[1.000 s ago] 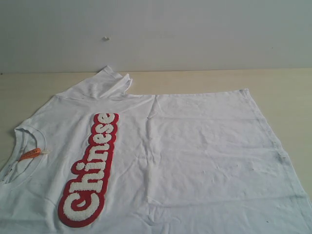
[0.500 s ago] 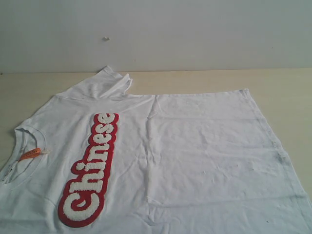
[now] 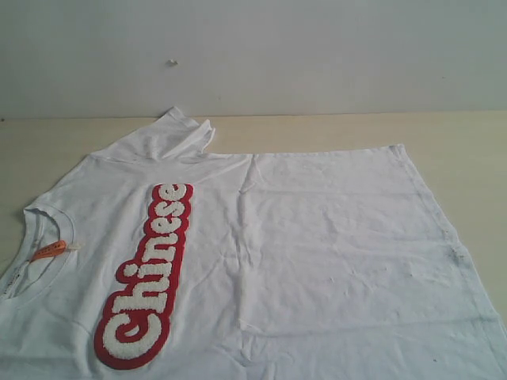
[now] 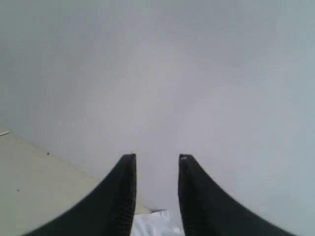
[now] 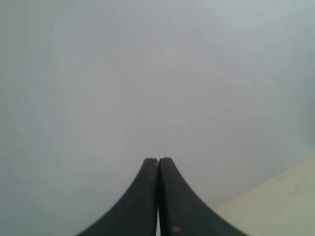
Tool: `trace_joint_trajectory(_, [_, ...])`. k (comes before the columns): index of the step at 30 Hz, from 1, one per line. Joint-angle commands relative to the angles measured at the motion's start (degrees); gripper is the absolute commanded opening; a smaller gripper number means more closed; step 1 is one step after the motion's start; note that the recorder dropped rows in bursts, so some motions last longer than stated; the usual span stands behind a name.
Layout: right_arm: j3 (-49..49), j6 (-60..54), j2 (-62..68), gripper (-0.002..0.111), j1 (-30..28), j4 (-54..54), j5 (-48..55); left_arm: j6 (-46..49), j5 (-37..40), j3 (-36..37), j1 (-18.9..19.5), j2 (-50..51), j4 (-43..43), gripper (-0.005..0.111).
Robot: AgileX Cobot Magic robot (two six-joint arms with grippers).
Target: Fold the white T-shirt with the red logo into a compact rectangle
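While the white T-shirt (image 3: 317,253) lies spread front-up on the light wooden table (image 3: 467,142), both claws point at the pale wall (image 3: 317,55), going by the wrist views. Left gripper (image 4: 156,157): jaws apart with a clear gap, nothing between them; a scrap of white cloth (image 4: 152,223) shows beyond the fingers at the frame edge, beside a strip of tabletop. Right gripper (image 5: 158,160): fingers pressed tip to tip, fully closed, holding nothing. In the exterior view the shirt has its ribbed collar (image 3: 36,218) at the left edge and its hem out to the right, and the near side is cut off by the frame. The orange neck tag (image 3: 49,250) sits inside the collar. The red logo (image 3: 146,277), reading "Chinese", runs across the chest from the near left toward the far side. The far sleeve (image 3: 178,134) is bunched up toward the wall. The body fabric is wrinkled, with a lengthwise crease near the middle.
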Motion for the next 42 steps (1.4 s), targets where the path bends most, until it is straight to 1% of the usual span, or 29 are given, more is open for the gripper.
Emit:
trace_joint_trajectory(1, [0.3, 0.0, 1.4, 0.000, -0.1, -0.8, -1.8, -3.6, -4.4, -0.1, 0.0, -0.4, 1.9, 0.008])
trace_joint_trajectory(2, [0.3, 0.1, 1.7, 0.000, -0.1, -0.8, -2.6, -4.8, -6.2, -0.1, 0.0, -0.4, 3.0, 0.000])
trace_joint_trajectory(7, [0.3, 1.8, 1.9, 0.000, -0.1, -0.8, -8.7, -15.3, -15.4, -0.1, 0.0, 1.1, 5.1, 0.000])
trace_joint_trajectory(9, [0.3, 3.6, 2.3, 0.000, -0.1, -2.7, -9.5, -16.5, -14.7, -1.2, 0.0, 2.4, 9.8, 0.000])
trace_joint_trajectory(11, [0.3, 6.9, 3.2, 0.000, -0.1, -8.3, -9.6, -21.4, -13.4, -3.8, 0.0, 4.3, 17.4, 0.000])
trace_joint_trajectory(13, [-0.7, 11.9, 5.0, 0.000, -0.1, -14.9, -10.0, -28.7, -13.4, -7.3, 0.0, 7.4, 28.3, 0.000])
trace_joint_trajectory(18, [-4.5, 28.7, 11.3, 0.000, -0.1, -37.4, -13.2, -45.7, -13.4, -15.8, 0.0, 17.8, 54.5, 0.000])
trace_joint_trajectory(20, [-5.9, 33.9, 14.7, 0.000, -0.1, -44.3, -15.6, -52.0, -13.4, -18.6, 0.0, 23.1, 63.5, 0.000])
trace_joint_trajectory(24, [-8.5, 39.6, 22.1, 0.000, -0.1, -53.4, -21.3, -60.7, -14.0, -23.1, 0.0, 33.3, 76.3, 0.000])
trace_joint_trajectory(28, [-11.1, 44.3, 29.5, 0.000, -0.1, -58.7, -26.0, -68.1, -19.8, -27.3, 0.0, 42.7, 92.5, 0.000])
trace_joint_trajectory(32, [-14.1, 46.1, 37.9, 0.000, -0.1, -60.8, -29.5, -72.8, -29.7, -32.6, 0.0, 51.0, 108.2, 0.000])
trace_joint_trajectory(34, [-15.2, 46.1, 41.5, 0.000, -0.1, -61.2, -31.5, -75.3, -31.9, -34.8, 0.0, 53.6, 112.1, 0.000])
trace_joint_trajectory(36, [-16.4, 46.1, 45.6, 0.000, -0.1, -61.2, -33.5, -75.2, -33.5, -36.0, 0.0, 56.0, 112.1, 0.000])
trace_joint_trajectory(38, [-18.4, 46.1, 51.5, 0.000, -0.1, -62.6, -37.1, -72.2, -35.4, -36.7, 0.0, 58.1, 112.1, 0.000])
trace_joint_trajectory(42, [-19.6, 46.1, 58.3, 0.000, -0.1, -63.6, -42.5, -71.0, -37.1, -36.7, 0.0, 59.2, 112.1, 0.000])
